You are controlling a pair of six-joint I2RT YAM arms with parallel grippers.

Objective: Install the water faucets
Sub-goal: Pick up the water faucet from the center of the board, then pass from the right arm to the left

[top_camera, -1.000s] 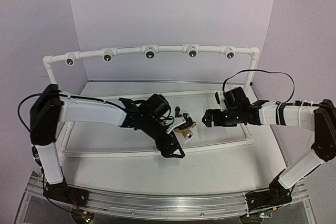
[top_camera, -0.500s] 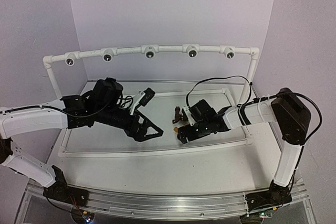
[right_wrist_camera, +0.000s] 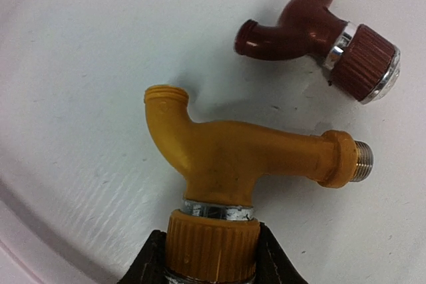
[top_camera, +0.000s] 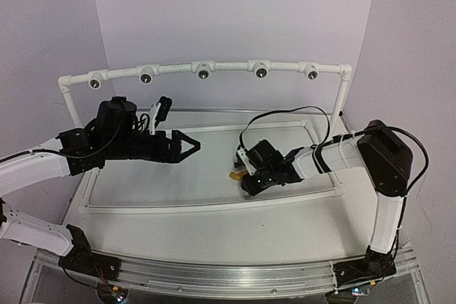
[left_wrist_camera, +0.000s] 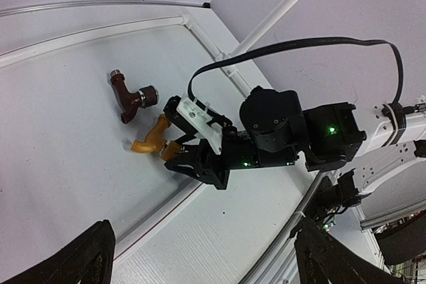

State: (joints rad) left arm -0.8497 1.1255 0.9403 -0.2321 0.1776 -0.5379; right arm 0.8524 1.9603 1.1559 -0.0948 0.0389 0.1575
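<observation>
Grasping step: the right claw [right_wrist_camera: 212,261] clamps the knob of the yellow faucet [right_wrist_camera: 229,157], mid-desk toward the right edge, with the brown faucet [right_wrist_camera: 309,31] just beside. The left claw [top_camera: 189,144] hangs apart near the left edge. Next, probably: lift it and bring it to the middle of the desk to meet the left claw.

The left gripper [top_camera: 187,144] has pulled well back to the left, away from the yellow faucet [right_wrist_camera: 226,157], while the right gripper [top_camera: 244,174] has reached in and closed on its ribbed knob.
</observation>
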